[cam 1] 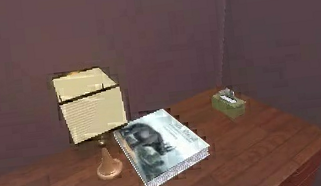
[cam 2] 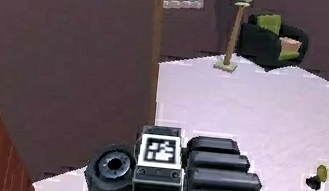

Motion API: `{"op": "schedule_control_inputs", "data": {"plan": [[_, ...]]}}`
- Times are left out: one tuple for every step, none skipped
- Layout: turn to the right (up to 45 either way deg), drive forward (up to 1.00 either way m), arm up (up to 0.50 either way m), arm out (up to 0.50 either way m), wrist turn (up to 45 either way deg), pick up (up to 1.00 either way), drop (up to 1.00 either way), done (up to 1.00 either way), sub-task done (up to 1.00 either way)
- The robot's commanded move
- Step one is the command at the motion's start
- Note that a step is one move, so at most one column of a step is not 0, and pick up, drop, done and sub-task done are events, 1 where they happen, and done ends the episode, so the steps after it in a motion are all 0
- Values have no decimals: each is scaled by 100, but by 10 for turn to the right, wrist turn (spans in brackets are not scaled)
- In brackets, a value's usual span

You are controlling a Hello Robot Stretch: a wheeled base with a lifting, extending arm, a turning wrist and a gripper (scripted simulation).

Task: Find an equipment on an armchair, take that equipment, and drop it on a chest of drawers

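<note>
Standing on the wooden desk are a box-shaded lamp, a tissue box and a grey-covered book whose print is too small to read. Far off sits a green-cushioned armchair; whether the equipment lies on it cannot be made out. Whether the end effector, a dark body low down, holds anything cannot be told.

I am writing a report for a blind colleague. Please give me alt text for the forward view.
A wooden tabletop against a purple wall carries a lamp with a square cream shade, a book lying flat beside it, and a small green box farther back on the right.
</note>
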Motion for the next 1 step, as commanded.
{"op": "schedule_control_inputs", "data": {"plan": [[60,0,0,0,0,0,0,0,0]]}}
